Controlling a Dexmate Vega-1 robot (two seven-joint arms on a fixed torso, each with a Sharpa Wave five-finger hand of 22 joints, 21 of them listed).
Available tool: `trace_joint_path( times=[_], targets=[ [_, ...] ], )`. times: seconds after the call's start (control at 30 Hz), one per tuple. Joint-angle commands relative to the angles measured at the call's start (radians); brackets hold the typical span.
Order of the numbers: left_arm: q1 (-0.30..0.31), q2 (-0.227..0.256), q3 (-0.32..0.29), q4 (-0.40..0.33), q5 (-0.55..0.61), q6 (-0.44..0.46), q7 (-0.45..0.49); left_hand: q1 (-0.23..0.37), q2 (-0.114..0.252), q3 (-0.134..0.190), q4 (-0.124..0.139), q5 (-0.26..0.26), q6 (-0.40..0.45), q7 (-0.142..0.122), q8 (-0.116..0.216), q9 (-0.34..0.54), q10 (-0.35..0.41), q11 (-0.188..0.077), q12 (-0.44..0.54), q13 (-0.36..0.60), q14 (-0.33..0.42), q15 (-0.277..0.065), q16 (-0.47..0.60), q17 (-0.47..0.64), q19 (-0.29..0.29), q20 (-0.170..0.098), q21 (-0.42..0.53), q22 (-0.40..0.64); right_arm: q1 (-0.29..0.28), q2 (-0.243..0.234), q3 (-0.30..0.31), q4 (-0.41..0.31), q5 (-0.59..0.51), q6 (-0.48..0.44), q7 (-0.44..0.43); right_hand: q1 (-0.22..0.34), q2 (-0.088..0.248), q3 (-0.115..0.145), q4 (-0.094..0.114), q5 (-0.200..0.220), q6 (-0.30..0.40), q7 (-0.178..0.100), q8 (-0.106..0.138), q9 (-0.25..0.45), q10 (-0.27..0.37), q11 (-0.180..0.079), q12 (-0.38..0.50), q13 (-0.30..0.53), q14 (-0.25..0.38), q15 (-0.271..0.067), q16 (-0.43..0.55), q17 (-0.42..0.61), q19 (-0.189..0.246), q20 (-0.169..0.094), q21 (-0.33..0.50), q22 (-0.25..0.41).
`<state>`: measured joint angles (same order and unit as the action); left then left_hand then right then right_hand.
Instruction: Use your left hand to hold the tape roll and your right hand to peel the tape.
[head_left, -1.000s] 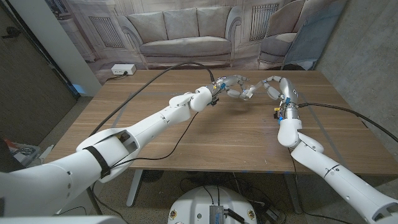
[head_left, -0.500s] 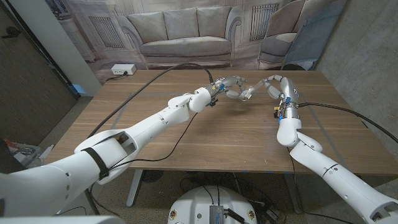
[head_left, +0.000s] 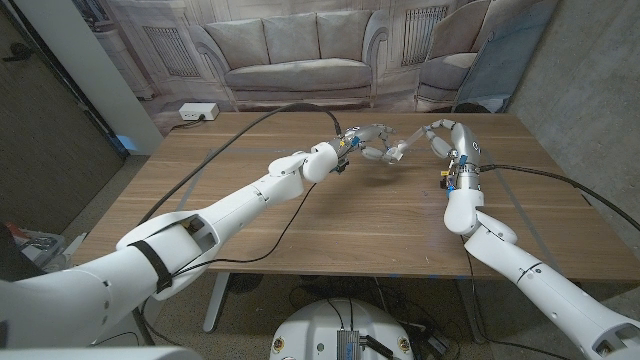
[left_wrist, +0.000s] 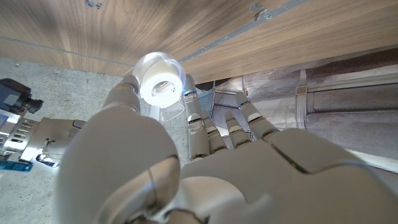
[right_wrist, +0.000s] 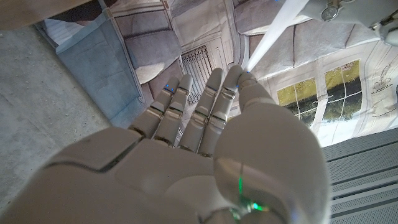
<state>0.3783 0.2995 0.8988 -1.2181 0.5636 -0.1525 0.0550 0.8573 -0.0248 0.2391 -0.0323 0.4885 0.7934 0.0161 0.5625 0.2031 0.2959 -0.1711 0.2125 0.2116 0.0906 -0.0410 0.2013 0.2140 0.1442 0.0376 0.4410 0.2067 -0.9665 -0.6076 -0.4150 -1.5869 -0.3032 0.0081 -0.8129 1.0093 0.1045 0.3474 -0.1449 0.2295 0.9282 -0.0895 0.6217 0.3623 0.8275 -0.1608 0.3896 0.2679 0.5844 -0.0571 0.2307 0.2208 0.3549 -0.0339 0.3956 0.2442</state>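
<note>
Left hand (head_left: 373, 139) raised over far middle of the brown wooden table (head_left: 300, 220), fingers wrapped on the small white tape roll (left_wrist: 160, 81); in left wrist view the roll sits pinched between thumb and fingers, hollow core facing the camera. Right hand (head_left: 440, 137) just beside it, fingertips (right_wrist: 239, 78) pinching the end of a thin clear tape strip (right_wrist: 273, 34) stretched taut toward the left hand. Both hands off the tabletop. Black cables (head_left: 250, 125) trail across the wood. Printed grey sofa backdrop (head_left: 290, 50) behind the table.
</note>
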Motion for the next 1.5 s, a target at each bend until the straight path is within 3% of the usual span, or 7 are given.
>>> trace_joint_path(
  times=[0.03,1.5],
  targets=[
    [0.019,0.015,-0.005,-0.032,0.009,0.029,-0.005,0.145,0.135,0.005,0.009,0.006,0.142,-0.122,0.154,0.2,0.008,-0.003,0.007,0.006,-0.006,-0.016,0.008,0.002,-0.008,-0.001,0.007,0.003,0.003,0.008,0.004,0.004,-0.007,-0.003,-0.019,0.016,0.005,-0.001,0.0,0.005,-0.008,-0.004,0.008,0.002,0.004,-0.006,-0.005,0.002,0.01,-0.169,-0.002,0.004,0.001,-0.033,0.01,0.004],
    [0.092,0.073,-0.029,-0.175,0.039,0.102,-0.024,0.166,0.144,-0.012,0.007,0.003,0.139,-0.112,0.16,0.198,0.014,0.0,0.008,0.006,-0.008,-0.012,0.01,0.002,-0.013,-0.003,0.013,0.002,-0.002,0.043,0.023,0.012,-0.015,-0.034,-0.071,0.025,0.008,-0.011,0.005,0.011,-0.019,-0.003,0.039,-0.01,0.009,-0.007,-0.012,0.012,0.017,-0.168,-0.013,0.001,-0.005,-0.036,0.032,0.008]
  ],
)
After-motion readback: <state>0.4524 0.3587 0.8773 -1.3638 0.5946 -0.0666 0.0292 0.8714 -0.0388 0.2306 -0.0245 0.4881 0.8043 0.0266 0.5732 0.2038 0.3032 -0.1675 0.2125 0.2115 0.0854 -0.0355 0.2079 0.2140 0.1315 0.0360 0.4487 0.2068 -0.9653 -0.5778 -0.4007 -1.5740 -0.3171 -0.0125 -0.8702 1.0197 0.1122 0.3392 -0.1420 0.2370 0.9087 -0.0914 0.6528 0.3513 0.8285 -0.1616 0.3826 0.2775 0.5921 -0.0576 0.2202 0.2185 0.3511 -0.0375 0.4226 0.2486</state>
